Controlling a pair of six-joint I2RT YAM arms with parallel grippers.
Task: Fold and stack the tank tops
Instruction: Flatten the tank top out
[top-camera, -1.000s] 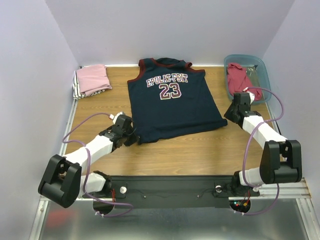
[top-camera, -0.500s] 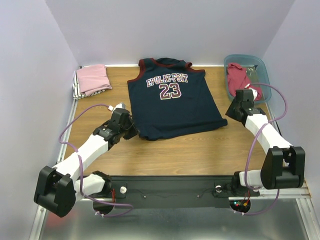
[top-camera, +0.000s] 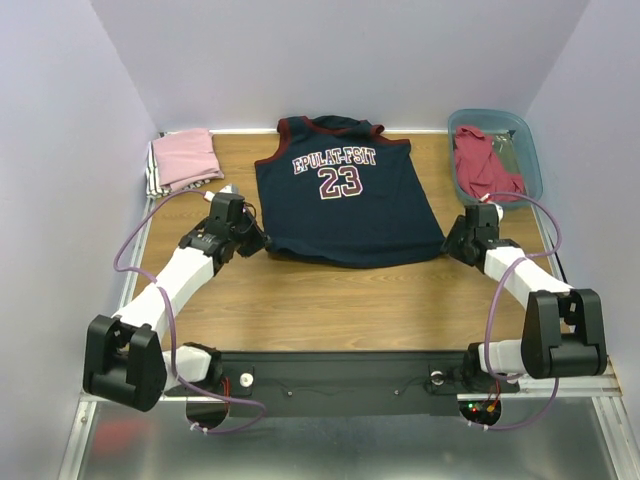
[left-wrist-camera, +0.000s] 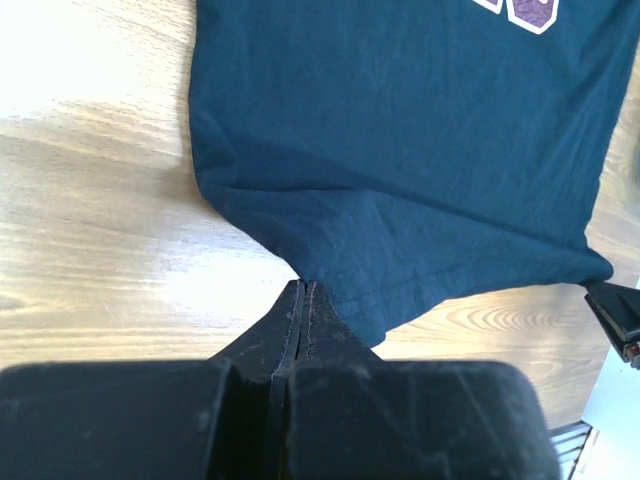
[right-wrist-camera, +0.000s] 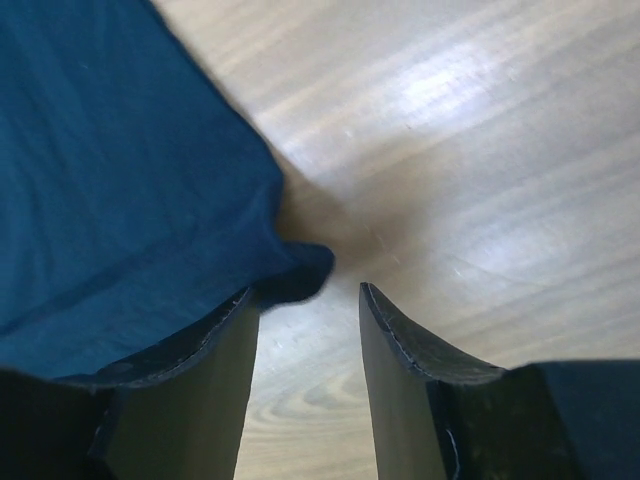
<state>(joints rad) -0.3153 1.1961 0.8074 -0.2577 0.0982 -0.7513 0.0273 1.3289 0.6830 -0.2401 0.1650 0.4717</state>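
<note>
White-outlined maroon "23" — under "EPULAT-FSIT" (roughly) — on navy jersey (top-camera: 345, 215).

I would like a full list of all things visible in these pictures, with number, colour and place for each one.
navy sleeveless jersey with maroon trim and white-outlined maroon "23": 1, navy, spread flat at the table's middle
folded pink cloth top: 1, pink, far left corner, on a striped cloth
folded striped cloth: 1, whitish, under the pink top, only its edge shows
dark red cloth top: 1, dark red, crumpled inside the bin
teal plastic bin: 1, teal, far right corner
wooden table: 1, light brown, under everything
left gripper: 1, black, shut on the jersey's near left hem corner
right gripper: 1, black, open, at the jersey's near right hem corner
</note>
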